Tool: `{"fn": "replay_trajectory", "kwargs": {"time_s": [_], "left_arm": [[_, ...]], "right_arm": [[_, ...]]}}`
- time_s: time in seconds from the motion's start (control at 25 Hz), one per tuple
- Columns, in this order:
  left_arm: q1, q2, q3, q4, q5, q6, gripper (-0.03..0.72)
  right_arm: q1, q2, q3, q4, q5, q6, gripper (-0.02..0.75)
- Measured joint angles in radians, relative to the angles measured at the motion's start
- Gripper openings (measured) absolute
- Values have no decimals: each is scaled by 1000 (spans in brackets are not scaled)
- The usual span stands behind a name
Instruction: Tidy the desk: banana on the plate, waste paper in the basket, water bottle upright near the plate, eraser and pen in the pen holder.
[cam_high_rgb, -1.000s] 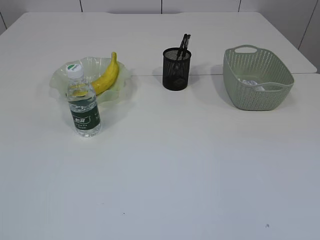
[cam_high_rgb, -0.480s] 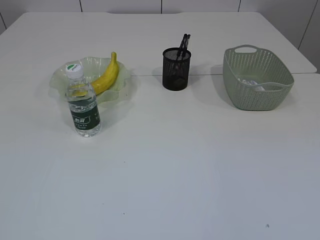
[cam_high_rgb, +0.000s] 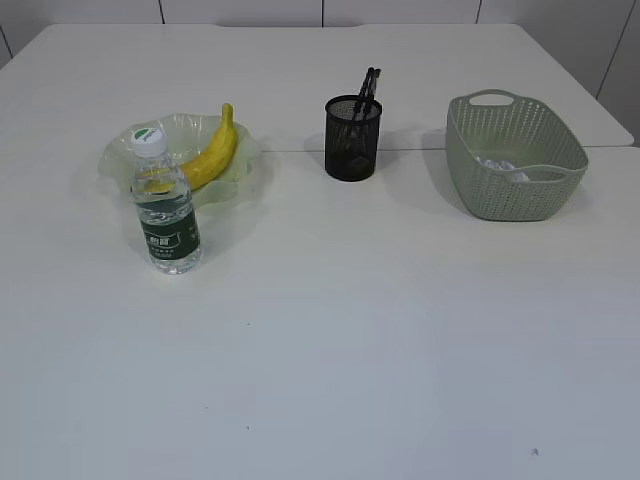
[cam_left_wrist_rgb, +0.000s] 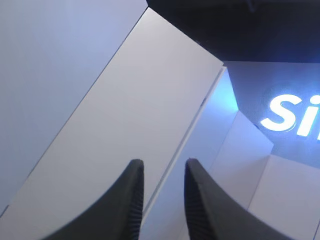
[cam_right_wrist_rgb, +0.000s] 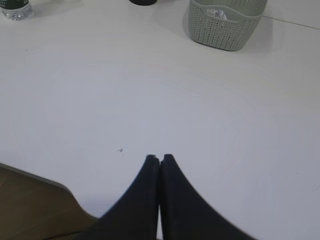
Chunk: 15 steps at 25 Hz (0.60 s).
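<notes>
On the white desk (cam_high_rgb: 380, 330) the yellow banana (cam_high_rgb: 213, 152) lies in the pale green plate (cam_high_rgb: 122, 150) at the left. Just in front of the plate the water bottle (cam_high_rgb: 166, 204) stands upright. Dark pens (cam_high_rgb: 368, 93) stick out of the black mesh pen holder (cam_high_rgb: 353, 138). Crumpled waste paper (cam_high_rgb: 503, 167) lies inside the grey-green basket (cam_high_rgb: 512, 156), which also shows in the right wrist view (cam_right_wrist_rgb: 225, 20). The eraser is hidden. Neither arm appears in the exterior view. My left gripper (cam_left_wrist_rgb: 163, 165) is open and empty, pointing away from the desk. My right gripper (cam_right_wrist_rgb: 159, 158) is shut, empty, above the desk's near edge.
The bottle's base (cam_right_wrist_rgb: 14, 9) shows at the top left of the right wrist view. The desk's near edge (cam_right_wrist_rgb: 35, 175) and brown floor lie at the lower left there. A lit sign (cam_left_wrist_rgb: 295, 117) and wall panels fill the left wrist view.
</notes>
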Motion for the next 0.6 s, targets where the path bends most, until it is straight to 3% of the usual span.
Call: {"fn": "replay_trajectory", "kwargs": {"time_s": [0.2, 0.6], "left_arm": [[0, 0, 24, 0, -41, 71, 191], [0, 0, 151, -6, 20, 80, 191]], "right_arm": [[0, 0, 0, 0, 0, 0, -10], [0, 0, 0, 0, 0, 0, -10]]}}
